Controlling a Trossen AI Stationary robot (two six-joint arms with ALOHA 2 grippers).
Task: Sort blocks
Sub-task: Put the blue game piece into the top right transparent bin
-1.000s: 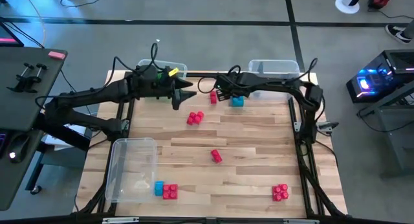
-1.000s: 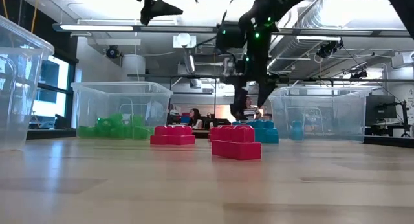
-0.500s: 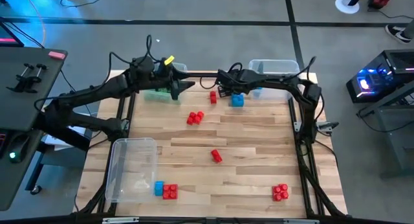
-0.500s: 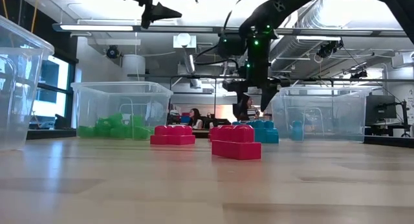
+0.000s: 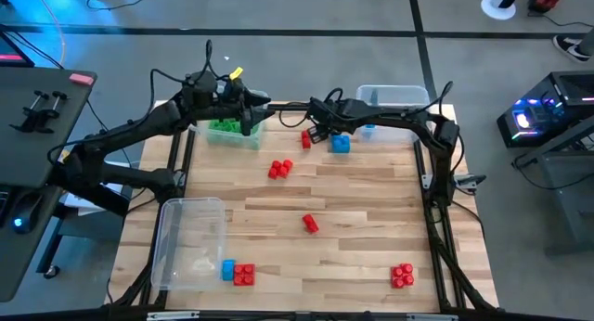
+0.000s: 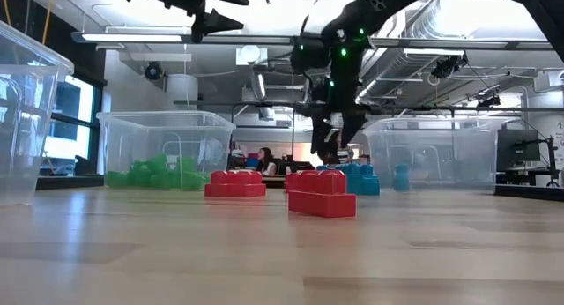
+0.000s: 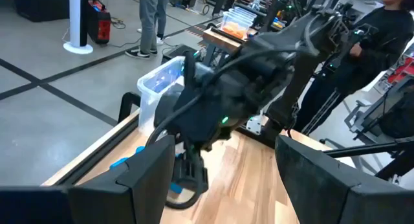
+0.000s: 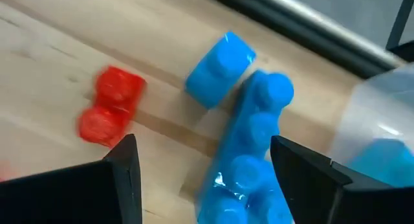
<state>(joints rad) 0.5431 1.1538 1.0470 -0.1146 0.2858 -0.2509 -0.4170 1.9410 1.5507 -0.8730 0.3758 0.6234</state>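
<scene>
Overhead, the left claw [image 5: 263,106] hangs with fingers apart and empty above the far-left bin [image 5: 232,135], which holds green blocks [image 5: 223,127]. The low view also shows that heap [image 6: 150,174] filling the bin's floor. A second, near-left bin [image 5: 190,242] lies on the tabletop [image 5: 362,200], contents unclear, with a blue and red cluster [image 5: 238,274] beside it. Centre: red blocks [image 5: 279,169] and another [image 5: 310,224]. The right claw [image 5: 318,134] hovers, fingers spread and empty, between a small red block [image 5: 305,138] and a blue cluster [image 5: 341,143]. Only the right wrist view reveals that cluster [image 8: 249,153] as a long studded bar with a single blue block touching one end, its long axis running away from the camera. The far-right bin [image 5: 394,100] holds blue blocks [image 6: 403,176]. A red cluster [image 5: 402,276] sits near-right.
</scene>
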